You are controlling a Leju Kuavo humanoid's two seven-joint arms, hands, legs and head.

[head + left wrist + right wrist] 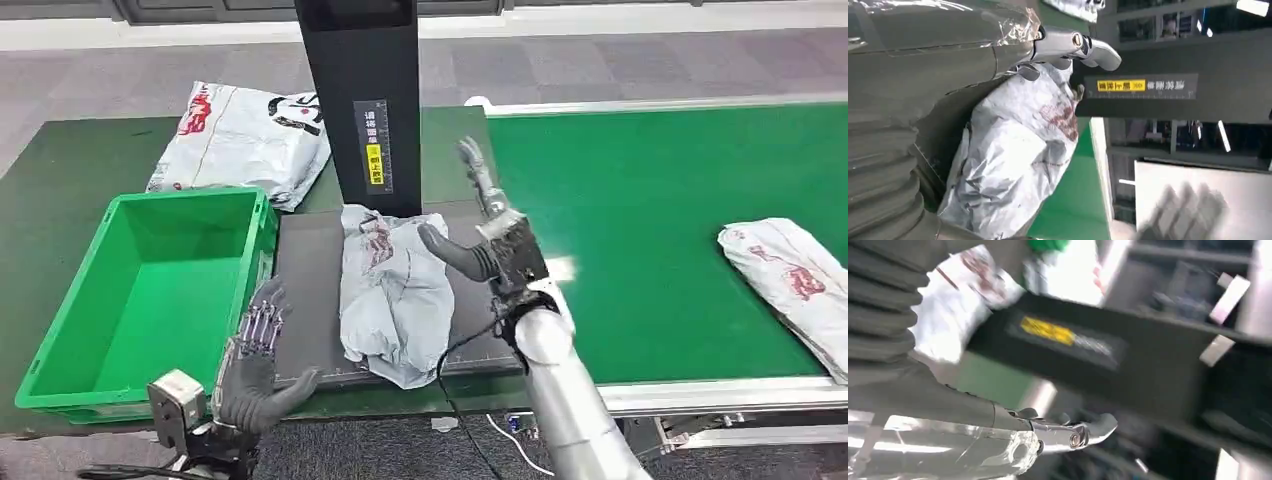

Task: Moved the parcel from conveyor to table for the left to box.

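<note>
A crumpled grey parcel (392, 290) with red print lies on the dark mat (305, 300) in front of the black post (362, 100); it also fills the left wrist view as the parcel (1018, 150). My right hand (487, 235) hovers just right of the parcel, fingers spread, thumb pointing toward it, holding nothing. My left hand (255, 355) rests open at the mat's near left corner, beside the green box (150, 290), apart from the parcel. The box is empty.
A second grey parcel (245, 135) lies on the table behind the box. Another parcel (795, 280) sits on the green conveyor (650, 200) at the right. The conveyor's metal edge (720, 395) runs along the front.
</note>
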